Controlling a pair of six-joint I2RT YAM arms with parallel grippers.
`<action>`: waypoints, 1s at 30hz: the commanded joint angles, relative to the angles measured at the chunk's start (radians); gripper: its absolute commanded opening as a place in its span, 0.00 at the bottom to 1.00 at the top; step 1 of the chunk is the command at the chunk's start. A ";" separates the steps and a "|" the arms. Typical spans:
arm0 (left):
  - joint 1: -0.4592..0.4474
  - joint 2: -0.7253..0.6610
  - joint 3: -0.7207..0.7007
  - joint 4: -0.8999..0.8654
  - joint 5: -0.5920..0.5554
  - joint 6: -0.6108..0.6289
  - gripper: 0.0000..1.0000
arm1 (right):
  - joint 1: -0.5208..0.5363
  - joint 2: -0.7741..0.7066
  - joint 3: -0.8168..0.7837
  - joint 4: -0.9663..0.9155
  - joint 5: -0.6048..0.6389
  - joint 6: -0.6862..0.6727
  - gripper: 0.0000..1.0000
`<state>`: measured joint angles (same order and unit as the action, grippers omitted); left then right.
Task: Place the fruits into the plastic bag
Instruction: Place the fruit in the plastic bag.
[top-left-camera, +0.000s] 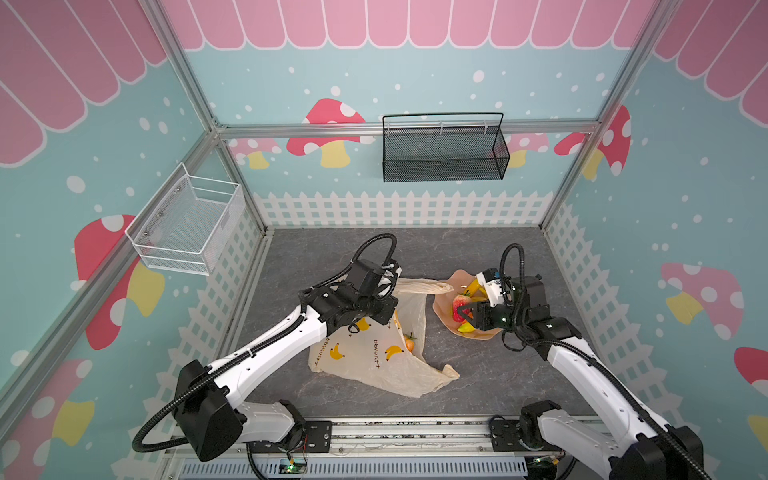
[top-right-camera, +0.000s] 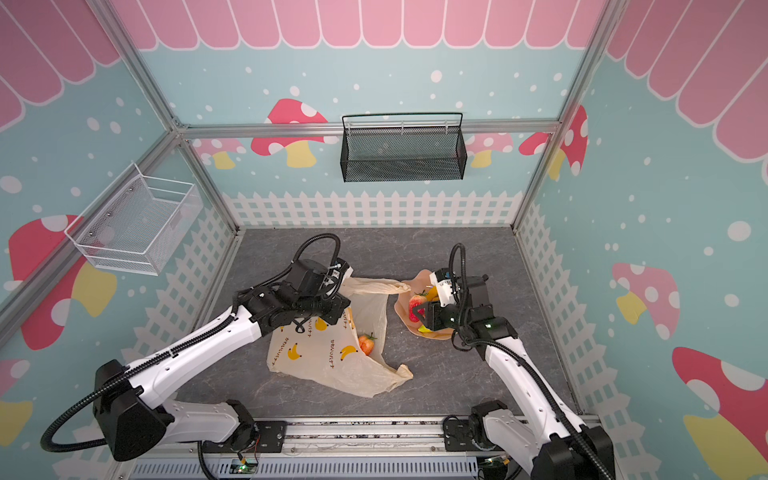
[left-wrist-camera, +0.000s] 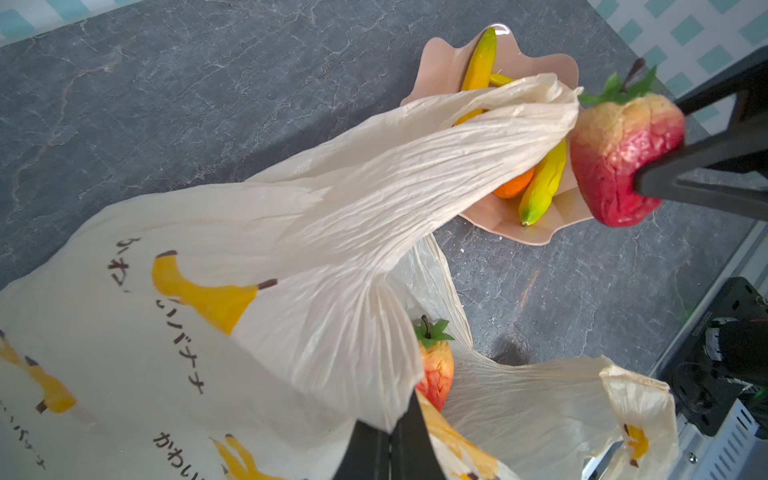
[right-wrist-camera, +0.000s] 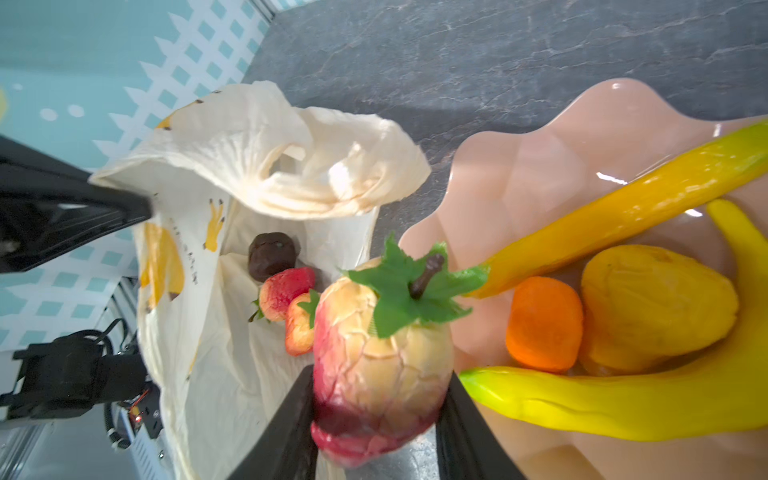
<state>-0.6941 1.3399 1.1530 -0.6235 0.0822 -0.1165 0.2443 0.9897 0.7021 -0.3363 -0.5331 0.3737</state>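
Note:
The cream plastic bag (top-left-camera: 374, 361) printed with bananas lies mid-table, its mouth facing the plate. My left gripper (left-wrist-camera: 392, 440) is shut on the bag's upper edge and holds it lifted. Inside lie two strawberries (right-wrist-camera: 286, 291) and a dark brown round fruit (right-wrist-camera: 274, 253). My right gripper (right-wrist-camera: 376, 386) is shut on a large red strawberry (top-left-camera: 459, 307), held above the near-left edge of the pink wavy plate (right-wrist-camera: 519, 174). Two bananas (right-wrist-camera: 623, 216), a tangerine (right-wrist-camera: 544, 324) and a yellow-orange fruit (right-wrist-camera: 656, 307) rest on the plate. One bag handle (left-wrist-camera: 478, 124) drapes over the plate's rim.
A black mesh basket (top-left-camera: 444, 153) hangs on the back wall and a white wire basket (top-left-camera: 187, 220) on the left wall. The arms' mounting rail (top-left-camera: 415, 436) runs along the table's front edge. Fence-printed walls close in three sides.

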 joint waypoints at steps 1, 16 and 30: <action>0.007 0.013 0.031 0.010 0.020 0.001 0.00 | 0.009 -0.042 -0.062 0.006 -0.077 -0.006 0.41; 0.006 0.025 0.049 0.007 0.039 0.005 0.00 | 0.067 -0.012 -0.125 0.125 -0.117 0.064 0.37; 0.006 0.025 0.051 0.005 0.052 0.002 0.00 | 0.344 0.218 -0.075 0.314 0.023 0.148 0.36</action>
<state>-0.6941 1.3586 1.1782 -0.6205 0.1173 -0.1165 0.5716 1.1763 0.5938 -0.0795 -0.5400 0.5098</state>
